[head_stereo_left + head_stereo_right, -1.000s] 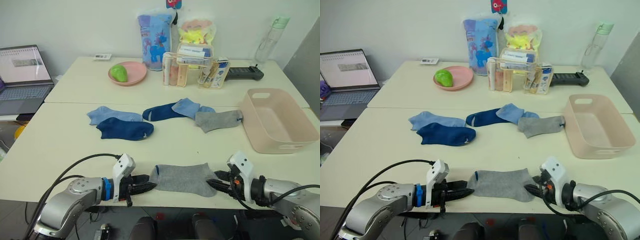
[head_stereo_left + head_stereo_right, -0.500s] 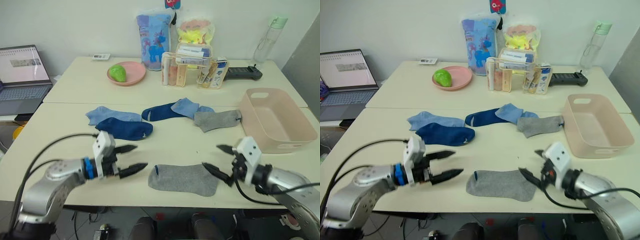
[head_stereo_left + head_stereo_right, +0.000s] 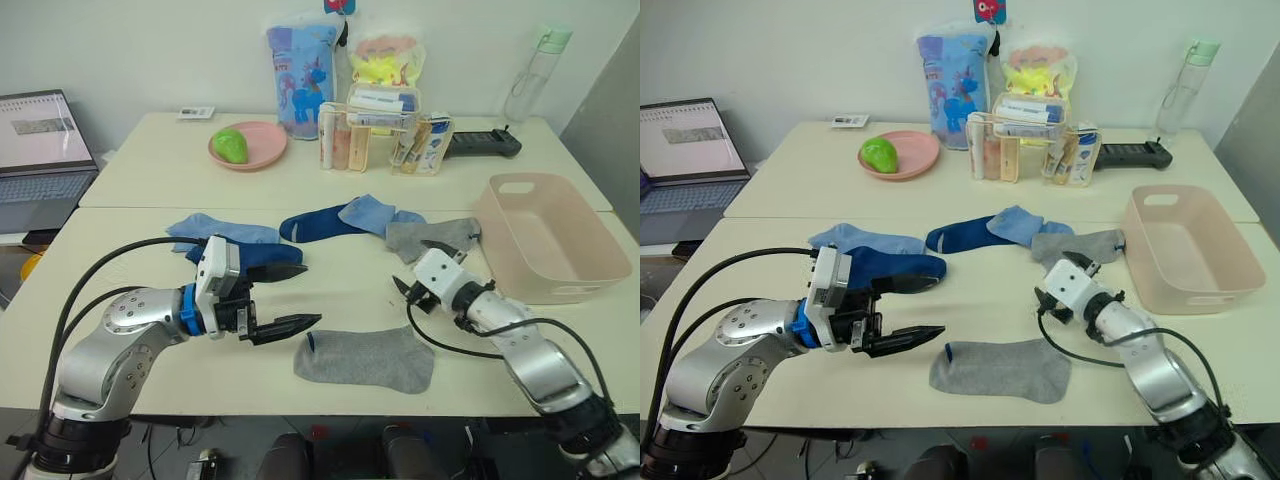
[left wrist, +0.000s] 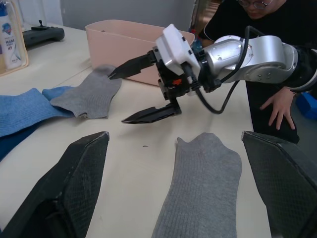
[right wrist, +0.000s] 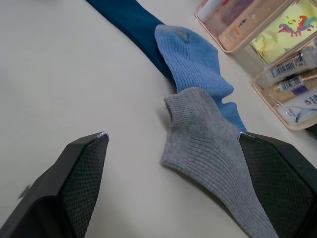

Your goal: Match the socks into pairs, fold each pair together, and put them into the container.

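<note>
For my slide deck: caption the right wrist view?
Open right gripper over the table, facing a grey sock lying against a light blue sock.

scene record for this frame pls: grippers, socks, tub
left gripper: open, empty, above table beside near grey sock
right gripper: open, empty, facing far grey sock
near grey sock: flat at front edge, released
far grey sock: flat, beside tub
light blue socks: apart, each overlapping a navy one
navy socks: apart
pink tub: empty
pairs folded: none

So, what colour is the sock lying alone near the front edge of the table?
Grey: the near sock is plain grey with a small blue mark at its toe. The left eye view shows it best.
</note>
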Motion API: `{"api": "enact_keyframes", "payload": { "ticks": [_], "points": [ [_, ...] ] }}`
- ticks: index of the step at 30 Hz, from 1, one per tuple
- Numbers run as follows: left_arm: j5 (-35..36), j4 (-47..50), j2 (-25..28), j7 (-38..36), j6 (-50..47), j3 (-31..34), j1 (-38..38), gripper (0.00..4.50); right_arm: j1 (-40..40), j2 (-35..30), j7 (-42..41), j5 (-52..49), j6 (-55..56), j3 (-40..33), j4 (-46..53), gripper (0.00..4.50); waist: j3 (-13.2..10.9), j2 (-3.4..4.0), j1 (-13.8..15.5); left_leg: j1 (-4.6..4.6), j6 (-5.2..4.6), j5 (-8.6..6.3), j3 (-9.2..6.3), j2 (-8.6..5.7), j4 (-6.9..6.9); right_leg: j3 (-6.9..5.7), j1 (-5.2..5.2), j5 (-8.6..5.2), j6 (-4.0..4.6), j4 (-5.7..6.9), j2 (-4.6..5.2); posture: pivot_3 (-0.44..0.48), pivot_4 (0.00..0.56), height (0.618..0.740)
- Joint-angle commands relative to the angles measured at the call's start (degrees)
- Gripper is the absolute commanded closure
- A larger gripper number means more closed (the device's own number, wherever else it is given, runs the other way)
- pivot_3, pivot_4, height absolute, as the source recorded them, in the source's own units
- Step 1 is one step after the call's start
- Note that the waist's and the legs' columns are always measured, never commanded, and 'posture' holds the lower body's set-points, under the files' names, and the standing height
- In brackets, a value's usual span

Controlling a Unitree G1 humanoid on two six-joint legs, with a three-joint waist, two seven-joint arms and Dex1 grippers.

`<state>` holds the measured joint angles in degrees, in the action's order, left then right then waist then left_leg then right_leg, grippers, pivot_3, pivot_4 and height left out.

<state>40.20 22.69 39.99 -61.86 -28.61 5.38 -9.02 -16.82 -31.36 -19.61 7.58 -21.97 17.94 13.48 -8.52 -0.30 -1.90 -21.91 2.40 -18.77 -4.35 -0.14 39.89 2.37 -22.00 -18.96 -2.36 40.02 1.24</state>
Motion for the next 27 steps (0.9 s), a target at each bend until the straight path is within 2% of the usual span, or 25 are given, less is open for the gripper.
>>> {"api": "enact_keyframes", "payload": {
  "ticks": [1,9,12,23,27],
  "points": [
    [0.8,1.0,-0.6,0.7,0.3,0.3,-0.8,0.02,-4.1,2.9,1.2,3.0,2.2,0.8,-5.2,0.0,0.0,0.0,0.0,-0.02,0.02,0.01,0.04,-0.01,0.0,0.0,-0.03,0.0,0.0,0.02,0.0,0.0,0.15,0.703],
    [0.8,-1.4,-1.9,3.5,-0.1,1.1,-2.8,0.02,-11.8,8.6,1.7,4.2,4.3,-1.1,-17.5,0.0,0.0,0.0,0.0,-0.01,0.01,0.01,0.08,-0.05,0.03,-0.01,-0.06,0.0,0.0,0.07,0.02,0.0,0.15,0.703],
    [-0.2,-2.3,-1.6,3.7,0.7,1.1,-2.7,0.0,-13.6,9.5,1.7,3.7,5.3,-2.6,-20.1,0.6,0.0,0.0,0.0,-0.02,0.02,0.01,0.07,-0.04,0.02,-0.01,-0.08,0.0,0.0,0.07,0.02,0.0,0.15,0.703],
    [-1.5,-2.8,-1.4,4.2,1.2,0.8,-2.6,0.0,-14.3,10.6,-1.2,2.9,6.1,-4.4,-21.8,4.42,0.0,0.0,-0.1,-0.03,0.01,0.01,0.1,-0.04,0.02,0.01,-0.12,0.0,0.0,0.11,0.02,0.0,0.15,0.703],
    [-2.3,-3.3,-1.3,4.5,1.3,1.1,-2.6,0.0,-13.4,10.6,-3.2,0.7,4.1,-6.2,-18.5,4.49,0.0,0.0,-0.1,-0.03,0.01,0.01,0.1,-0.03,0.02,0.01,-0.13,0.0,0.0,0.11,0.02,0.0,0.15,0.703]
  ]
}}
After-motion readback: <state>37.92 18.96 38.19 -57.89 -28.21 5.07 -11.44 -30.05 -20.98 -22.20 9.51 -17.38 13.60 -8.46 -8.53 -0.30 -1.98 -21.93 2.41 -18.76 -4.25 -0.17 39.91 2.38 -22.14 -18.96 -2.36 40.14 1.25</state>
